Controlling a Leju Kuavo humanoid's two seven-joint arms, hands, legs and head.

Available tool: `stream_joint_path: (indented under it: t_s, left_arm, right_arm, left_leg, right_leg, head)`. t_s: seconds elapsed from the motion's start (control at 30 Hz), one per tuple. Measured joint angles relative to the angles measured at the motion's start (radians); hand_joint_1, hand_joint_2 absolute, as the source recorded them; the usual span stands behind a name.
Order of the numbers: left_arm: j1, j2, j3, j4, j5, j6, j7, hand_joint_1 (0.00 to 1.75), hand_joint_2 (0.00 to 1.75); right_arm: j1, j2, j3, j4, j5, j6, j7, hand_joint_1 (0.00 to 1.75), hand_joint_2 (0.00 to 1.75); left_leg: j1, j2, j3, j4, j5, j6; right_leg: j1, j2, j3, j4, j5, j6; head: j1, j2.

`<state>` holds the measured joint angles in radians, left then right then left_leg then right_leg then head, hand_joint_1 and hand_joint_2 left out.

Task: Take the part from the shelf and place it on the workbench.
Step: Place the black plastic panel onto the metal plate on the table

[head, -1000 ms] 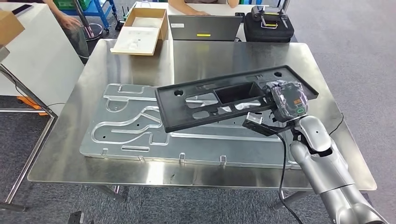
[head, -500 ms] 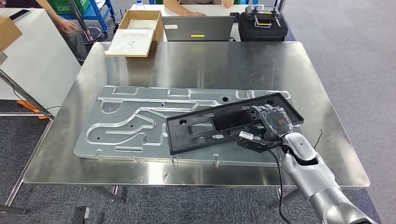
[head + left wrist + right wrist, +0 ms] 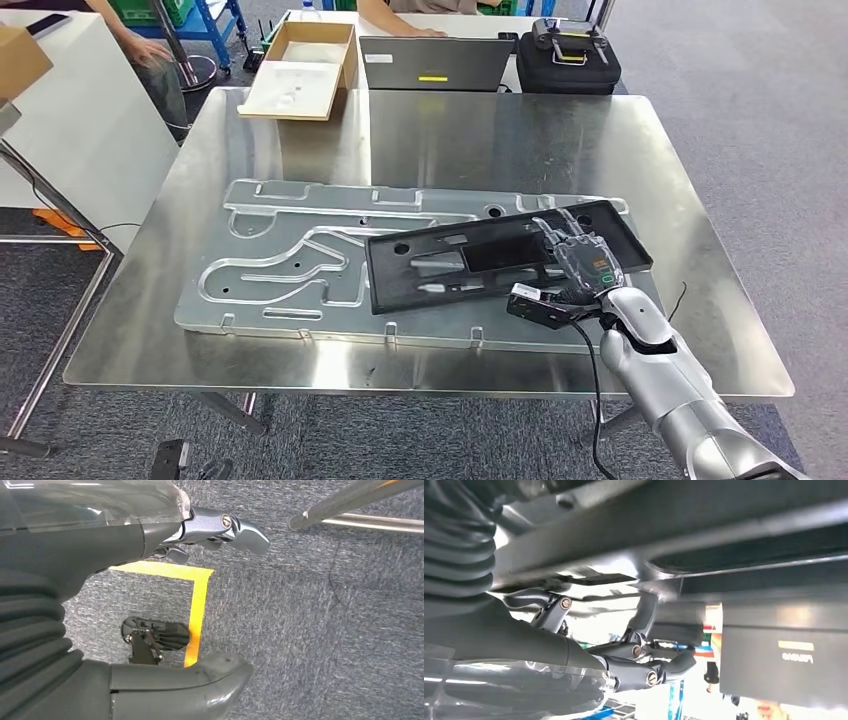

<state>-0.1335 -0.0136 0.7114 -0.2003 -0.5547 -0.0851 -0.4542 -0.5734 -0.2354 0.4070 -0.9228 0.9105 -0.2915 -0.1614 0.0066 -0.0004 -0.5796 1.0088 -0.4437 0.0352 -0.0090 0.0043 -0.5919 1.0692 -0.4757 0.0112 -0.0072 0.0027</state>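
On the left of the head view a white table [image 3: 95, 130] stood beside the steel desk [image 3: 450, 130], with a person's hand [image 3: 150, 47] near its far corner. At about 11 o'clock on the desk lay an open cardboard box [image 3: 300, 72], and at 12 o'clock, past the far edge, a laptop [image 3: 435, 62] and then a black case [image 3: 568, 58].

A large metal plate [image 3: 290, 265] with cut channels covered the middle of the desk. The part [image 3: 480, 262], a long black tray with openings, lay on the right half of this plate, turned a little so that its far end pointed to about 2 o'clock. It looked flat on the plate, but whether its full weight was already there I could not tell.

The right robot hand [image 3: 580, 262] was at the 4 o'clock end of the part, its fingers lying over the top near the rim. In the right wrist view some fingers [image 3: 659, 667] curled under a dark edge above, but the hand was open, so I judged that it no longer gripped the part. The left robot hand [image 3: 165, 595] hung low over grey carpet with a yellow tape line [image 3: 197, 597]; its thumb and fingers were apart and held nothing.

The step in hand appeared to be the placing itself, nearly at its end. The next move would call for drawing the hand out toward 4 o'clock, low and slow, so that the part is not dragged across the plate.
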Motion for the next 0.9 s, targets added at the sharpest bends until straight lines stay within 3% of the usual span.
stream_joint_path:
  t_s: [0.03, 0.1, 0.17, 0.23, 0.3, 0.33, 0.37, 0.4, 0.47, 0.53, 0.63, 0.7, 0.77, 0.83, 0.87, 0.9]
  left_arm:
    - [-0.001, -0.001, 0.000, 0.000, 0.000, 0.001, -0.002, 0.00, 0.00]
    - [-0.003, -0.002, 0.000, 0.000, 0.000, 0.002, -0.003, 0.00, 0.00]
    - [-0.003, -0.001, 0.000, -0.001, 0.000, 0.002, -0.004, 0.00, 0.00]
    - [-0.003, -0.001, 0.000, -0.001, -0.001, 0.002, -0.005, 0.00, 0.00]
    - [-0.001, -0.001, 0.000, -0.001, -0.002, 0.002, -0.005, 0.00, 0.00]
    - [0.000, -0.001, 0.000, -0.001, -0.002, 0.002, -0.005, 0.00, 0.00]
    - [0.001, -0.001, 0.000, -0.001, -0.002, 0.001, -0.005, 0.00, 0.00]
    - [0.001, -0.001, 0.000, -0.001, -0.002, 0.001, -0.005, 0.00, 0.00]
    - [0.000, 0.000, 0.000, -0.001, -0.002, 0.001, -0.005, 0.00, 0.00]
    - [-0.001, 0.000, 0.000, -0.002, -0.003, 0.001, -0.006, 0.00, 0.00]
    - [0.000, 0.000, 0.000, -0.002, -0.003, 0.001, -0.007, 0.00, 0.00]
    - [-0.002, 0.000, 0.000, -0.002, -0.003, 0.001, -0.008, 0.00, 0.00]
    - [-0.004, 0.000, 0.000, -0.002, -0.003, 0.001, -0.008, 0.00, 0.00]
    - [-0.003, 0.000, 0.001, -0.002, -0.003, 0.001, -0.008, 0.00, 0.00]
    - [-0.003, 0.000, 0.001, -0.002, -0.003, 0.001, -0.008, 0.00, 0.00]
    - [-0.003, 0.000, 0.001, -0.002, -0.003, 0.001, -0.008, 0.00, 0.00]
  right_arm:
    - [-0.001, 0.000, 0.000, -0.005, -0.012, -0.003, -0.004, 0.00, 0.00]
    - [0.006, 0.001, -0.004, -0.026, -0.063, -0.005, -0.031, 0.00, 0.00]
    - [0.027, 0.004, -0.017, -0.072, -0.139, -0.005, -0.075, 0.00, 0.00]
    - [0.058, 0.008, -0.036, -0.141, -0.209, -0.009, -0.112, 0.00, 0.00]
    - [0.089, 0.012, -0.050, -0.204, -0.246, -0.011, -0.128, 0.00, 0.00]
    - [0.104, 0.014, -0.054, -0.230, -0.252, -0.010, -0.130, 0.00, 0.00]
    - [0.117, 0.016, -0.058, -0.252, -0.254, -0.010, -0.131, 0.00, 0.00]
    - [0.128, 0.017, -0.060, -0.272, -0.254, -0.009, -0.132, 0.00, 0.00]
    - [0.145, 0.017, -0.064, -0.304, -0.255, -0.009, -0.134, 0.00, 0.00]
    - [0.154, 0.017, -0.070, -0.325, -0.256, -0.009, -0.134, 0.00, 0.00]
    - [0.165, 0.018, -0.076, -0.344, -0.257, -0.009, -0.134, 0.00, 0.00]
    - [0.171, 0.018, -0.078, -0.353, -0.257, -0.009, -0.135, 0.00, 0.00]
    - [0.174, 0.018, -0.080, -0.357, -0.257, -0.009, -0.137, 0.00, 0.00]
    - [0.180, 0.018, -0.082, -0.358, -0.257, -0.009, -0.137, 0.00, 0.00]
    - [0.184, 0.018, -0.083, -0.358, -0.258, -0.009, -0.136, 0.00, 0.00]
    - [0.187, 0.018, -0.083, -0.359, -0.258, -0.009, -0.136, 0.00, 0.00]
  left_leg:
    - [-0.001, 0.000, -0.001, 0.001, 0.000, -0.004]
    - [0.000, -0.001, -0.002, 0.000, 0.002, -0.016]
    - [0.003, -0.003, -0.007, 0.010, -0.008, -0.027]
    - [0.005, -0.003, -0.038, 0.083, -0.058, -0.037]
    - [0.007, -0.003, -0.095, 0.217, -0.125, -0.045]
    - [0.008, -0.003, -0.117, 0.267, -0.141, -0.048]
    - [0.008, -0.003, -0.124, 0.284, -0.137, -0.050]
    - [0.009, -0.002, -0.111, 0.256, -0.112, -0.050]
    - [0.011, -0.002, -0.046, 0.121, -0.045, -0.049]
    - [0.009, -0.003, -0.002, 0.023, -0.015, -0.043]
    - [0.006, -0.005, 0.001, 0.006, -0.013, -0.024]
    - [0.007, -0.004, 0.002, -0.001, -0.006, -0.008]
    - [0.007, -0.003, 0.001, -0.005, -0.003, 0.002]
    - [0.005, -0.003, -0.001, -0.004, -0.003, 0.004]
    - [0.003, -0.003, -0.001, -0.003, -0.003, 0.004]
    - [0.002, -0.004, -0.001, -0.003, -0.003, 0.004]
  right_leg:
    - [0.003, -0.001, 0.017, -0.036, 0.008, -0.005]
    - [0.008, -0.002, 0.021, -0.051, 0.010, -0.011]
    - [0.003, -0.005, 0.024, -0.061, 0.017, -0.022]
    - [-0.003, -0.009, 0.026, -0.070, 0.023, -0.031]
    - [-0.003, -0.009, 0.024, -0.070, 0.024, -0.034]
    - [-0.003, -0.008, 0.023, -0.069, 0.024, -0.034]
    - [-0.003, -0.007, 0.023, -0.068, 0.023, -0.033]
    - [-0.004, -0.006, 0.023, -0.066, 0.022, -0.032]
    - [-0.005, -0.004, 0.023, -0.060, 0.018, -0.026]
    - [-0.001, -0.003, 0.016, -0.051, 0.014, -0.017]
    - [0.001, -0.002, 0.009, -0.049, 0.015, -0.002]
    - [-0.003, -0.002, -0.002, -0.020, -0.009, 0.007]
    - [-0.004, -0.002, -0.047, 0.084, -0.069, 0.014]
    - [-0.005, -0.003, -0.106, 0.209, -0.120, 0.017]
    - [-0.005, -0.003, -0.120, 0.237, -0.121, 0.017]
    - [-0.005, -0.003, -0.116, 0.225, -0.103, 0.015]
  head:
    - [0.000, 0.000]
    - [0.000, 0.000]
    - [0.000, 0.000]
    - [0.000, 0.000]
    - [0.000, 0.000]
    - [0.000, 0.000]
    - [0.000, 0.000]
    - [0.000, 0.000]
    - [0.000, 0.000]
    - [0.000, 0.000]
    - [0.000, 0.000]
    - [0.000, 0.000]
    - [0.000, 0.000]
    - [0.000, 0.000]
    - [0.000, 0.000]
    - [0.000, 0.000]
